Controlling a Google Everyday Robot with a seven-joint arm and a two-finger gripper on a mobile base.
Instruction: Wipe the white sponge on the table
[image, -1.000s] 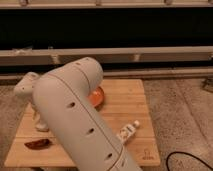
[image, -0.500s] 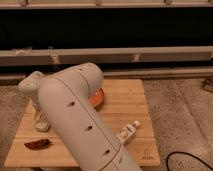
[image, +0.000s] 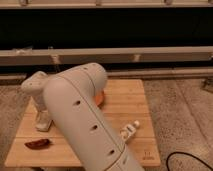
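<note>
The hand (image: 42, 121) points down at the left side of the surface (image: 127, 102), close to its left edge and about midway between the far and near edges. A pale block at its tip, low against the wood, looks to be the white sponge (image: 43, 127). Whether the hand is clamped on it or only pressing on it cannot be told, nor how far open the hand is. Just near of the hand lies a flat red-brown piece (image: 37, 143), apart from it but close by, with bare wood running from there to the near left corner. The robot's thick white arm (image: 82, 120) rises from the near middle and bends left to the hand, hiding the centre of the surface. Behind the arm's elbow an orange thing (image: 100, 98) peeks out, mostly covered. Right of the arm a white tube with dark marks (image: 130, 131) lies tilted towards the near left, well apart from the hand. The wood far right of the tube is bare, and a small dark mark (image: 146, 156) sits in the near right corner. Speckled floor (image: 180, 115) surrounds the surface on the left and right, with a black cable (image: 187, 159) curling at the near right — and a long pale rail (image: 150, 54) runs beyond the far edge.
</note>
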